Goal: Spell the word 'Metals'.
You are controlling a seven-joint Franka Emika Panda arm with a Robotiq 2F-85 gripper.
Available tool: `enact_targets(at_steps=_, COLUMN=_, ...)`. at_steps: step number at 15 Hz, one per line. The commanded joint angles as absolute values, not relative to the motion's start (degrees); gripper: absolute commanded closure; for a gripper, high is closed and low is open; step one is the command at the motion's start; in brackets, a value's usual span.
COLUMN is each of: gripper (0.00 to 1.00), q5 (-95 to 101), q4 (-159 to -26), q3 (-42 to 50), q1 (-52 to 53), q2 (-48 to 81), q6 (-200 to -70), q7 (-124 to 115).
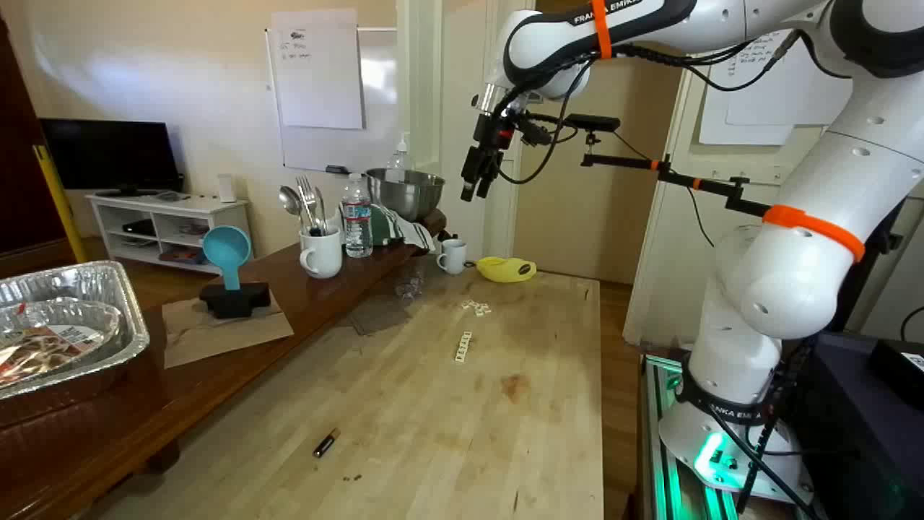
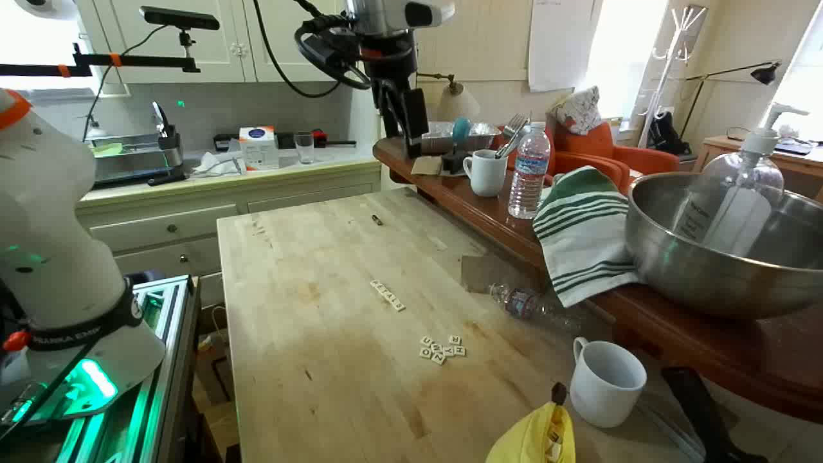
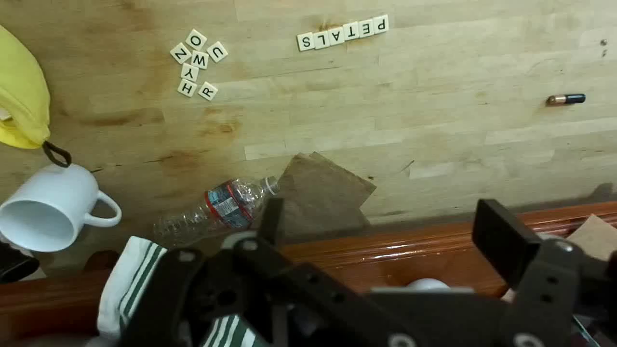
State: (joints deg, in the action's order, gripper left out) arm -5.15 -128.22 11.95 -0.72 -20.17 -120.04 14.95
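Tiles (image 3: pixel 339 34) are grabbing our attention: six of them are sitting in a tight row on the table (image 3: pixel 458 53), and we're reading P, E, T, A, L, S, upside down as the wrist view is giving it. Near the S end, seven loose tiles (image 3: pixel 189 72) are lying every which way: Z, O, U, Y, H, R and one more that we're not managing to settle as W or M. The gripper (image 3: pixel 380 221) is hanging high, well apart from every tile, and we're seeing its fingers (image 3: pixel 505 243) standing spread wide. The arm (image 1: pixel 787 289) is holding it aloft in both exterior views. Beyond the P end, a battery (image 3: pixel 566 100) is lying on its side. Over past the loose tiles, a pouch (image 3: pixel 21 91) is resting just beside a mug (image 3: pixel 62 193). A bottle (image 3: pixel 229 205) is lying flat, its cap pointing towards some paper (image 3: pixel 323 195). In an exterior view, we're looking along a ledge (image 2: pixel 450 183): another mug (image 2: pixel 487 173) is holding cutlery (image 2: pixel 514 125), a second bottle (image 2: pixel 531 170) is standing just beside it, a towel (image 2: pixel 582 244) is draping over the edge, and a bowl (image 2: pixel 681 276) is cradling a pump bottle (image 2: pixel 739 193). In an exterior view, a scoop (image 1: pixel 226 248) is sticking up from a block (image 1: pixel 234 300).
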Motion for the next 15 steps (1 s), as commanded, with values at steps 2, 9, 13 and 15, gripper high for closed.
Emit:
enact_targets(at_steps=2, gripper=0.0, q5=-5.6, q4=-128.1, q3=11.0, q1=-1.8, q2=-20.1, q6=-119.9, q7=15.3)
enact_targets(at_steps=9, gripper=0.0, q5=-4.4, q4=-134.1, q3=8.6, q1=-0.3, q2=-21.3, q6=-122.5, q7=18.6)
enact_targets(at_steps=13, gripper=0.0, q5=-5.4, q4=-139.2, q3=7.0, q1=1.5, q2=-20.5, q6=-125.9, q7=23.5)
enact_targets(at_steps=15, gripper=0.0, q5=-5.3, q4=-141.9, q3=6.6, q1=2.5, q2=-19.9, q6=-128.8, q7=26.5)
